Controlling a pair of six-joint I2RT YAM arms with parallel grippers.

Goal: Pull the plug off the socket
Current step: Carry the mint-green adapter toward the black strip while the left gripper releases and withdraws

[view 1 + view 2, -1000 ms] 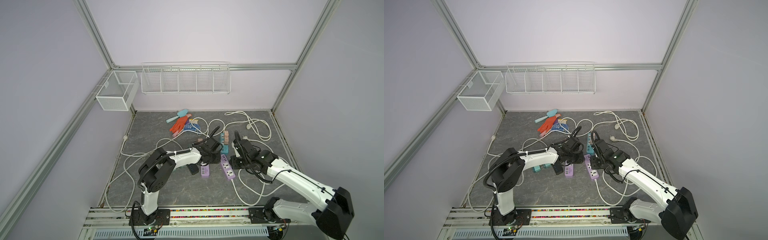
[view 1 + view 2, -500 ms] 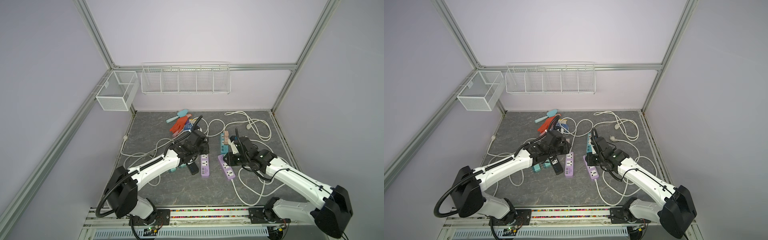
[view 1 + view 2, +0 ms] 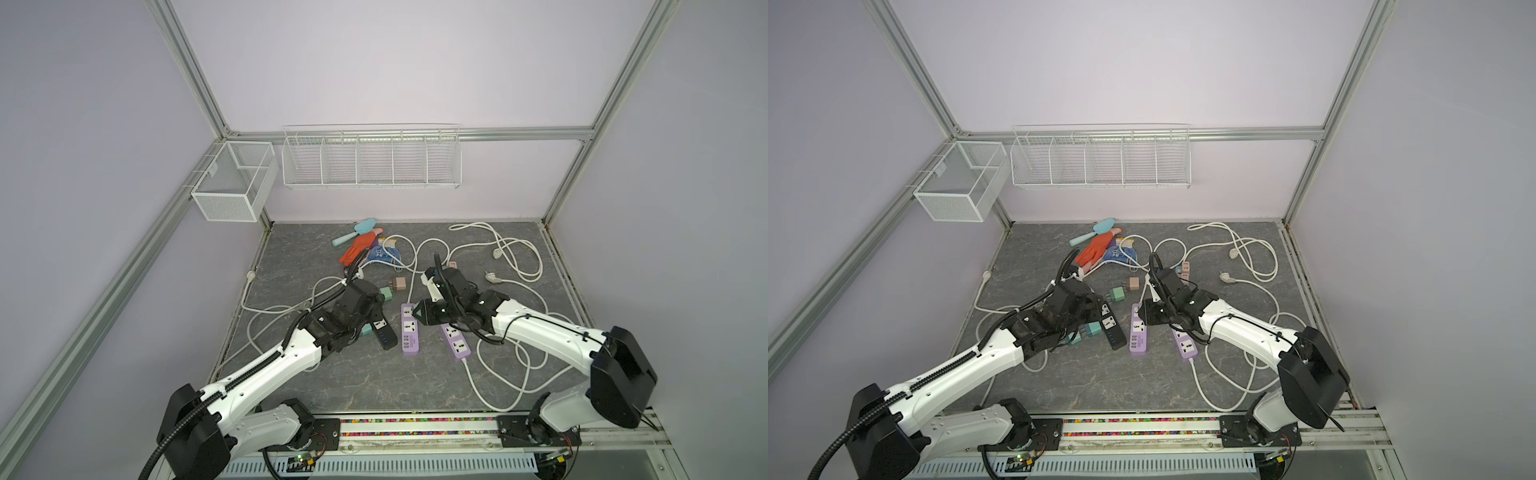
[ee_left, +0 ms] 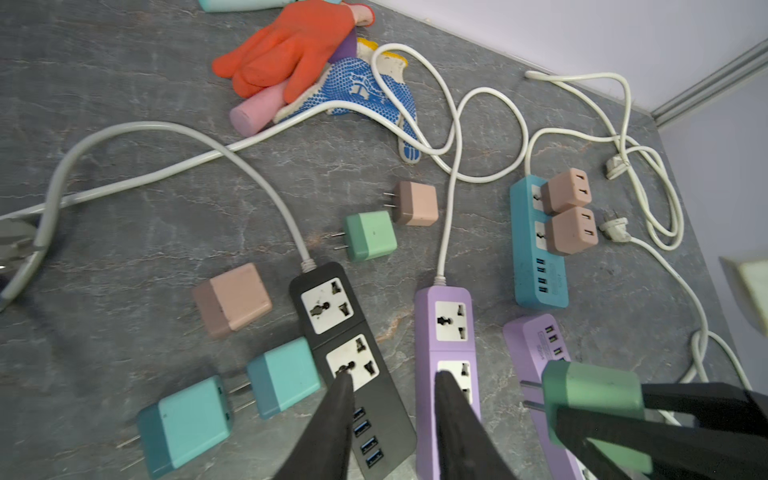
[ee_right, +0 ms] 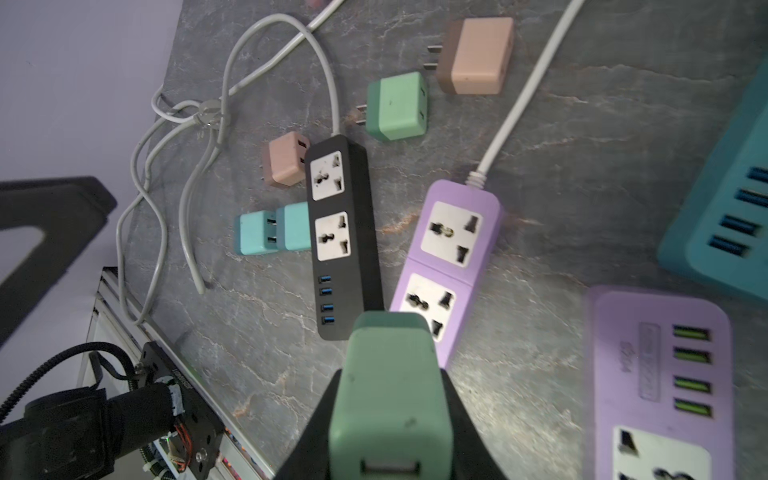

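Right, the plug I'm after is a chunky two-tone green plastic adapter (image 4: 590, 395), darker at the prong end. Its two flat metal prongs show bare, so it is out of any socket. The right gripper (image 5: 390, 399) has it pinched between its black fingers (image 5: 316, 432), one on each side face.

It hangs in the air just beside the left gripper (image 4: 392, 376), whose fingers (image 4: 332, 428) stand parted with nothing between them. One left fingertip sits over the lower socket of the black plastic power strip (image 4: 328, 305), the other over the long lilac power strip (image 4: 444, 299). A second lilac strip (image 5: 615, 353) lies under or just past the held plug; from these angles I can't be sure which.

Beyond the fingers holding the plug, a teal power strip (image 4: 536, 270) carries two dusty-pink cube adapters (image 4: 567, 191) pushed into its sockets. High above both sets of fingers, the white mesh basket (image 3: 232, 187) and the white wire rack (image 3: 372, 158) show only wall through their wires.
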